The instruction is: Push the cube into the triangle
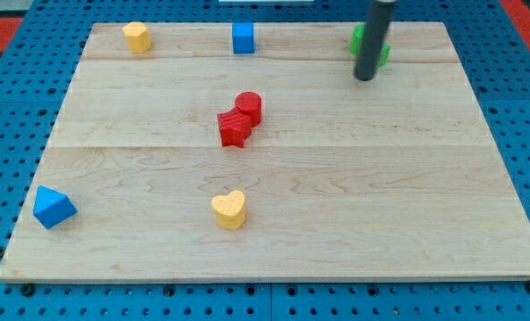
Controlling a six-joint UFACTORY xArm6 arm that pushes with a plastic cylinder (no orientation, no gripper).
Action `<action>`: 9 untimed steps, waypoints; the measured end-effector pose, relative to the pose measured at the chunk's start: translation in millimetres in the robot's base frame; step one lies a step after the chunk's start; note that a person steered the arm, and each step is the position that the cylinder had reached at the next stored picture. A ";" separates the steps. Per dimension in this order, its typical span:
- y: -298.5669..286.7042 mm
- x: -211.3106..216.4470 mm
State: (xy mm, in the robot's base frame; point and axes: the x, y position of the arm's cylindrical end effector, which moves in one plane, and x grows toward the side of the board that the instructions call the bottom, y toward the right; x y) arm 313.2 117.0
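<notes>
A blue cube (243, 38) sits near the board's top edge, left of centre. A blue triangle (53, 208) lies at the board's lower left corner. My tip (365, 78) is at the view's upper right, far to the right of the cube, just in front of a green block (383, 49) that the rod partly hides. The tip touches neither the cube nor the triangle.
A red cylinder (249, 107) and a red star (235, 128) touch each other at the board's middle. A yellow heart (230, 209) lies below them. Another yellow block (137, 37) sits at the top left. The wooden board (408, 196) rests on a blue pegboard.
</notes>
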 end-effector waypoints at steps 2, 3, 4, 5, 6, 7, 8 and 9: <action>-44.7 -75.7; -77.9 -97.3; -143.9 -112.9; -232.8 -75.9; -235.6 -59.2; -174.6 -72.5; -245.2 -43.2; -297.2 -23.1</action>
State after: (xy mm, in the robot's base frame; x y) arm 290.2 -180.1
